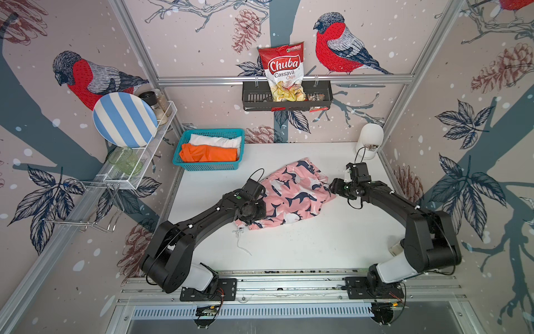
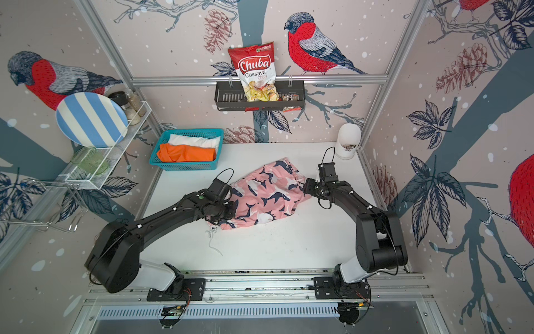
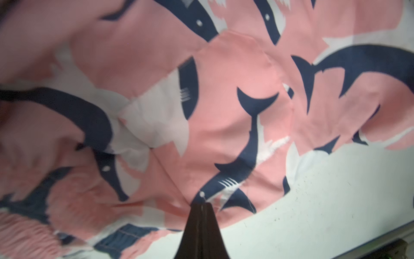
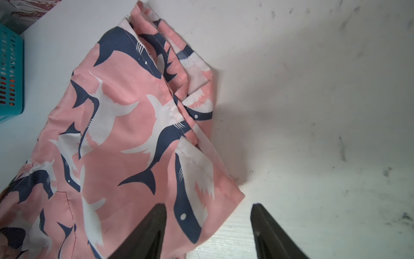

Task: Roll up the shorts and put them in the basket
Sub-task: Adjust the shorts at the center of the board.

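On my white tabletop (image 1: 303,251), the pink shorts (image 1: 291,193) lie crumpled mid-surface. My left gripper (image 3: 202,208) pinches their cloth (bunched at its tips); my right gripper (image 4: 208,205) gapes astride a hem corner.

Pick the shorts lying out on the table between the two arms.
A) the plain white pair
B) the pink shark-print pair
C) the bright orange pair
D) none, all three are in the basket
B: the pink shorts lie on the table between the arms, while the white shorts and orange shorts sit in the teal basket.
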Controlling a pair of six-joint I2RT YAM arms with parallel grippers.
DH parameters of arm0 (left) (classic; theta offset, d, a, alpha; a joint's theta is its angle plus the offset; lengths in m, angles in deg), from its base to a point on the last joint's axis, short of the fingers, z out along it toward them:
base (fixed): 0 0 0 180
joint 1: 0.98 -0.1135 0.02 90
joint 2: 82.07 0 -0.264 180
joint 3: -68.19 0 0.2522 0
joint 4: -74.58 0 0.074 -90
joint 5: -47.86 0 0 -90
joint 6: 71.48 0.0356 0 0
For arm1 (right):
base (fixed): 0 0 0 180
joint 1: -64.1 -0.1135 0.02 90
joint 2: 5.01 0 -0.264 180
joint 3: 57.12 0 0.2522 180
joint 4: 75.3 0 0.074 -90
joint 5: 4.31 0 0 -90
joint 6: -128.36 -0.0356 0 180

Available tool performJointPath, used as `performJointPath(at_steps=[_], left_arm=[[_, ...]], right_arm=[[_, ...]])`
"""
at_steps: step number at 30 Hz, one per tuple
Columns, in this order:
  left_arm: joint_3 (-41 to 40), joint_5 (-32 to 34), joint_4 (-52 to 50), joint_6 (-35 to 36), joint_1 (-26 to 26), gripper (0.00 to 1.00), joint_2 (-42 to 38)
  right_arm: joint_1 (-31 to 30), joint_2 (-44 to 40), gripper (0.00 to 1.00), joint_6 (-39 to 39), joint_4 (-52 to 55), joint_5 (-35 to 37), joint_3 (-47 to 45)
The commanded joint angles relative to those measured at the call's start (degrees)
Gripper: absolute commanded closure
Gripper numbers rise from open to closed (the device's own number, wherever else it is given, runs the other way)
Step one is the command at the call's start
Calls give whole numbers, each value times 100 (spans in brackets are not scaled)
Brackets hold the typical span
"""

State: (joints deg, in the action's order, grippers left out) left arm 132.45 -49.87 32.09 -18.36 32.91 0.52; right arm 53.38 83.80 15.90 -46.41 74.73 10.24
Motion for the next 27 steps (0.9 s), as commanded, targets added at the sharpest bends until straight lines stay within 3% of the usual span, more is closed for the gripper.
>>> performJointPath(at_steps=[1, 6, 10, 12, 14, 16, 21, 27], left_arm=[[-256, -54, -33, -276, 159, 100, -23], [-824, 21, 158, -377, 171, 100, -60], [-1028, -8, 279, -346, 167, 100, 54], [-1092, -16, 341, -365, 171, 100, 90], [-1158, 1, 388, -392, 171, 100, 69], [-1227, -1, 418, -406, 171, 100, 43], [-1458, 30, 468, -411, 166, 100, 1], [-1709, -168, 697, -555, 255, 100, -79]], right_arm=[[162, 61, 35, -195, -17, -299, -117], [479, -23, 24, -471, -738, -1174, -616], [487, 488, 25, -728, -1398, -2224, -522], [466, 697, 42, -920, -1707, -2606, -399], [496, 767, 80, -1082, -1769, -2658, -127], [558, 658, 100, -1064, -1681, -2371, 201], [759, 529, 100, -995, -1851, -2015, 805], [1009, 1675, 100, -1131, -2265, -2081, 974]])
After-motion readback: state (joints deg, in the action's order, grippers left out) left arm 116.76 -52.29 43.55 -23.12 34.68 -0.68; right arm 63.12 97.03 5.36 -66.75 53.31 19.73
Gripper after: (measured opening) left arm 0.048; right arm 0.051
